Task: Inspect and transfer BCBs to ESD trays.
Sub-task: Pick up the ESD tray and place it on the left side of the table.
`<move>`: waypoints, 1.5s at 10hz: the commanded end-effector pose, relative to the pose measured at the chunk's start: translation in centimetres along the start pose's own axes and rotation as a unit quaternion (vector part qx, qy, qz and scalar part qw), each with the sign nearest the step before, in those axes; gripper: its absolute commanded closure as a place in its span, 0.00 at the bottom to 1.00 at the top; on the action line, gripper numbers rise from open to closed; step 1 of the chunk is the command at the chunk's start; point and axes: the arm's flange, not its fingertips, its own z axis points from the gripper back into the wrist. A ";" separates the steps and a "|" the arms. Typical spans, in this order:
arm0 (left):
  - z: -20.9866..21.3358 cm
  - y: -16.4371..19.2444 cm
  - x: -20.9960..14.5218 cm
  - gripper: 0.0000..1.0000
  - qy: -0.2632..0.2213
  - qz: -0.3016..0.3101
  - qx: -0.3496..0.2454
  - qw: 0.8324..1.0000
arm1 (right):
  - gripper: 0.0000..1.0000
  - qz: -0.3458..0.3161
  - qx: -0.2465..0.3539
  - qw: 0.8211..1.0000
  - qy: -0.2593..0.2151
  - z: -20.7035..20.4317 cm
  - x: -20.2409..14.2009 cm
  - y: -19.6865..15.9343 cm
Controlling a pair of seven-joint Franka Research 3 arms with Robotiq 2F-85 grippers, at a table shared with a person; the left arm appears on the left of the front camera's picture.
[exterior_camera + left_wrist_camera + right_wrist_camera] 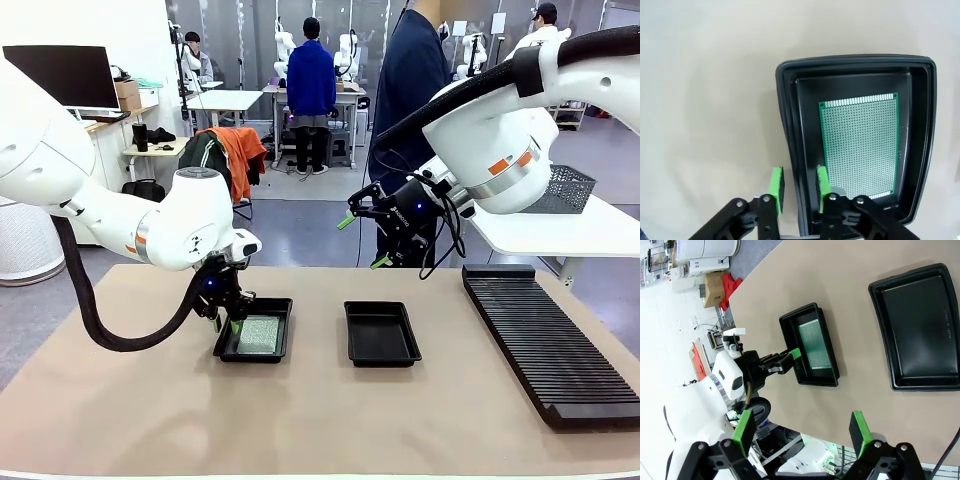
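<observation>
Left gripper: green pads astride one long wall of the ESD tray, one outside and one inside; whether they pinch it cannot be told. BCB: flat on that tray's floor, just beyond the inner pad, hole grid legible in the left wrist view. Right gripper: spread wide, raised above the table, with the second ESD tray beyond its pads. The front view adds a black slotted rack.

The right tool, its green pads spread wide, overlooks the tan worktop. One black ESD tray holds a green BCB flat on its floor, with the left tool at its rim. A second ESD tray lies apart from it.
</observation>
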 end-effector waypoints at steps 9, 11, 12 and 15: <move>-0.6 -0.2 0.3 1.00 0.004 0.029 0.013 0.999 | 0.00 0.000 -0.005 1.000 -0.005 -0.1 0.2 0.1; -0.2 0.2 0.2 1.00 0.001 0.006 0.000 1.000 | 0.00 0.000 -0.005 1.000 -0.005 -0.1 0.2 0.1; -0.2 0.2 0.2 1.00 0.001 0.006 0.000 1.000 | 0.00 0.000 -0.005 1.000 -0.005 -0.1 0.2 0.1; -0.2 0.2 0.2 0.97 0.001 0.009 0.000 1.000 | 0.00 0.000 -0.005 1.000 -0.005 -0.1 0.2 0.1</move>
